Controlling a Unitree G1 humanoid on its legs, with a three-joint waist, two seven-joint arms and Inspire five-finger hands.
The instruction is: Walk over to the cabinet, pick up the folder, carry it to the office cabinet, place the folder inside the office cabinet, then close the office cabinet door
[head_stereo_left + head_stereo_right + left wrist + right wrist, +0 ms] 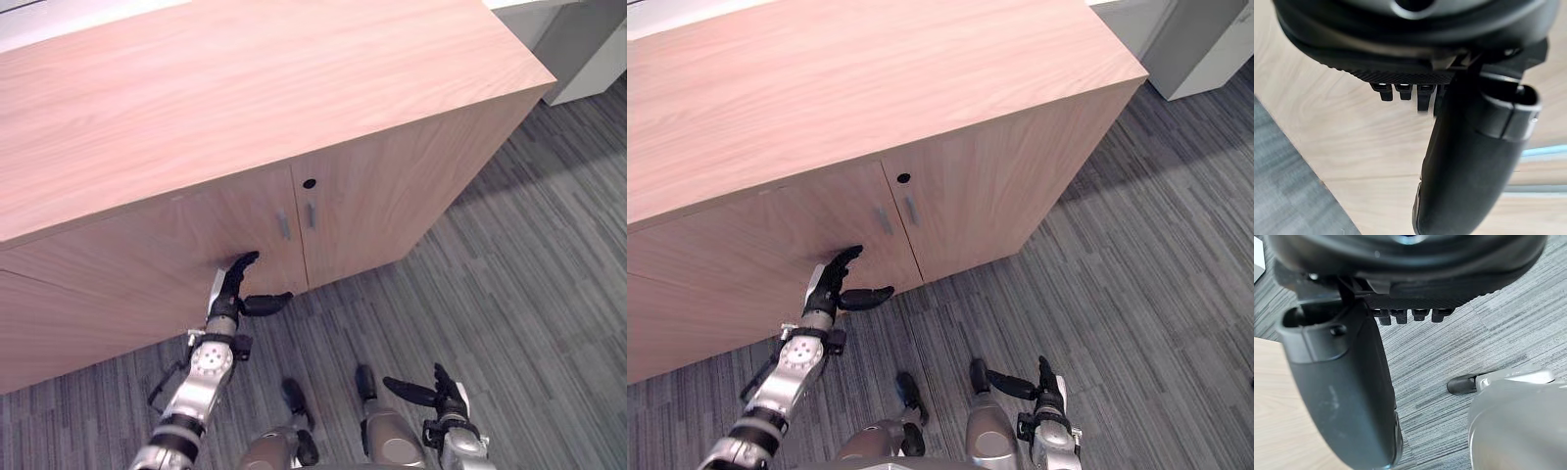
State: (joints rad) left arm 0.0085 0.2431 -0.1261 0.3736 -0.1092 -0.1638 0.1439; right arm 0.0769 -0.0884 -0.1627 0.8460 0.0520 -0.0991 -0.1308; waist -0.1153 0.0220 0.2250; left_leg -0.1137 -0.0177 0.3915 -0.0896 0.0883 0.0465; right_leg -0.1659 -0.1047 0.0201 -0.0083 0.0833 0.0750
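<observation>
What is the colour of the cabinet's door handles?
Grey handles; the left eye view shows them best.

Bright, even overhead light indoors.
We see the top of the wooden cabinet [245,88] lit brightest, its door fronts a shade dimmer, and a soft dark shadow band on the carpet [509,284] beside its right end.

Floor: grey striped carpet [509,294]. Standing on it: one light-wood two-door cabinet [245,88], 9 to 1 o'clock, doors closed.
</observation>
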